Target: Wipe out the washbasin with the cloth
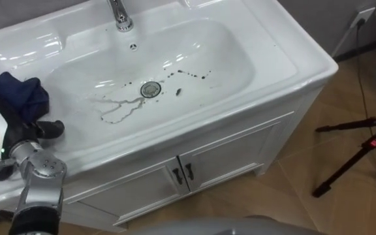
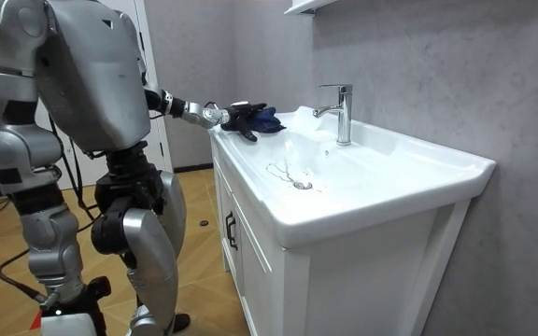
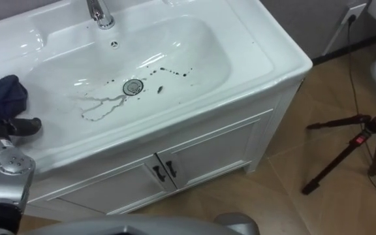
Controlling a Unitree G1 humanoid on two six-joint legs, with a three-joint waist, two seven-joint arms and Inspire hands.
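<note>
A white basin sits in a cabinet top, with a drain in the bowl. Dark spots lie right of the drain and a thin grey scribble lies left of it. On the basin's left rim rests a dark blue cloth. My left hand lies against the near side of that cloth, its thumb sticking out along the rim. In the room view the left arm reaches from my body to the cloth, and my right hand hangs low at my side.
A chrome tap stands at the back of the bowl. Below are white cabinet doors with dark handles. A black tripod stands on the wooden floor to the right, near a wall socket and cable.
</note>
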